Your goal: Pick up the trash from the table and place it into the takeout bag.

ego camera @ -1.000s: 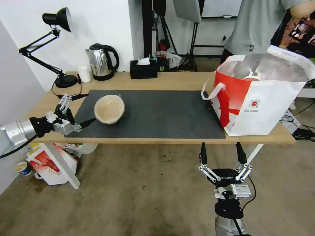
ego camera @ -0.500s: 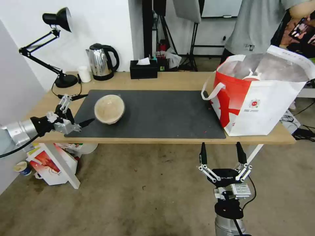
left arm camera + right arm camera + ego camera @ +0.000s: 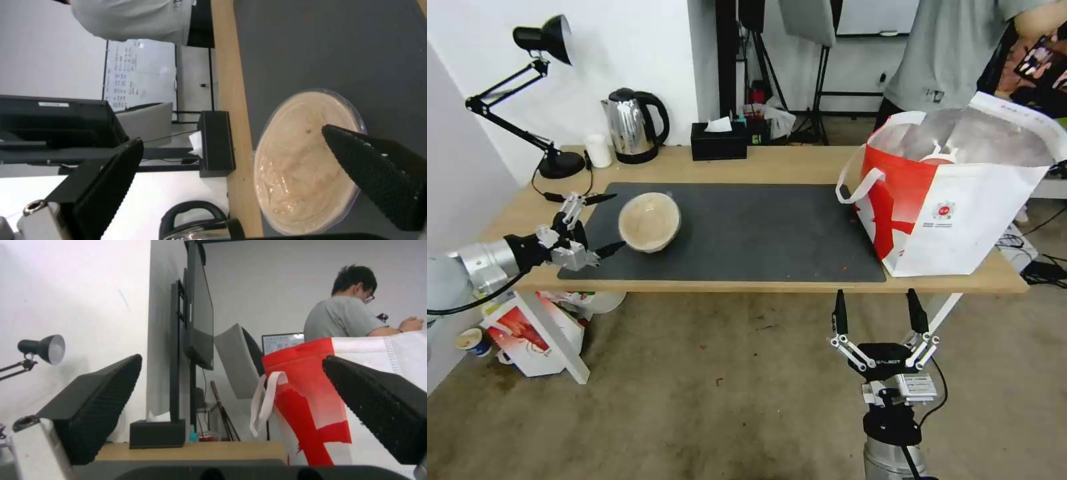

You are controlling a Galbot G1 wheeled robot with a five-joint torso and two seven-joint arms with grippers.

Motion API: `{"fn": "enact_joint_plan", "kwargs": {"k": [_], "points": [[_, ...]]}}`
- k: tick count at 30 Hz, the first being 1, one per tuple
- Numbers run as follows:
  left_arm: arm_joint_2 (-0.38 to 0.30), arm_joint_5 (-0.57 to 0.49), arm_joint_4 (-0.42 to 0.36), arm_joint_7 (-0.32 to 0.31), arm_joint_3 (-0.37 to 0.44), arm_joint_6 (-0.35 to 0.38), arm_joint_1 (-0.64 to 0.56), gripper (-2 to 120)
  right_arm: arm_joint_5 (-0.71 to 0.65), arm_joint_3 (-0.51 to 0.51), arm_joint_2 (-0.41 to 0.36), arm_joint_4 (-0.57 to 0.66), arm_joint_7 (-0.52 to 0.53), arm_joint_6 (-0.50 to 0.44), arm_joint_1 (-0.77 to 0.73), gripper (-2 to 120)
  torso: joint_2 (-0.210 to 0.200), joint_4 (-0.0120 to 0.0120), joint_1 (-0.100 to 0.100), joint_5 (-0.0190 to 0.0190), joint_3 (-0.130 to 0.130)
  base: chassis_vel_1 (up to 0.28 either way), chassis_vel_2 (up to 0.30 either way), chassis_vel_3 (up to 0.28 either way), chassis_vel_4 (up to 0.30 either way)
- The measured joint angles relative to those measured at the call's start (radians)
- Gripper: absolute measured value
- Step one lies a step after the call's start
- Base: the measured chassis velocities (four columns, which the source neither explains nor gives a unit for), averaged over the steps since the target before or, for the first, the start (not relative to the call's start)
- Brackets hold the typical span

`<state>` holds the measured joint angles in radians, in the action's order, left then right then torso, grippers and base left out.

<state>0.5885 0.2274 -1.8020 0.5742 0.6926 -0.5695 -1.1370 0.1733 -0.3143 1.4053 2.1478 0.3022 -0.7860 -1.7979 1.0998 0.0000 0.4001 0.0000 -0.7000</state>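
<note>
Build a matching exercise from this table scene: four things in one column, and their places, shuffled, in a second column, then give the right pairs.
Things:
1. tan lidded bowl
2. white-and-red takeout bag
3. left gripper
4. right gripper

Places:
A. below the light-wood table's front edge, fingers open and pointing up
B. standing at the table's right end
C. on the left part of the dark grey mat
D. at the mat's left edge, fingers open toward the bowl, not touching it

Pairs: 1-C, 2-B, 3-D, 4-A

Seemingly "GALBOT" on right tool [image 3: 879, 312].
</note>
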Motion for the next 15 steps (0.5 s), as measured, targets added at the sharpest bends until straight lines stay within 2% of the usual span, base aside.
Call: {"fn": "enact_joint_plan", "kwargs": {"k": [15], "points": [[-0.001,0.039,0.066,0.017,-0.076,0.014,0.077,100,0.0,0.0,0.0,0.0,0.0,0.0,0.0,100,0.0,0.0,0.0,0.0,0.0,0.0,0.0,0.0,0.0]]}}
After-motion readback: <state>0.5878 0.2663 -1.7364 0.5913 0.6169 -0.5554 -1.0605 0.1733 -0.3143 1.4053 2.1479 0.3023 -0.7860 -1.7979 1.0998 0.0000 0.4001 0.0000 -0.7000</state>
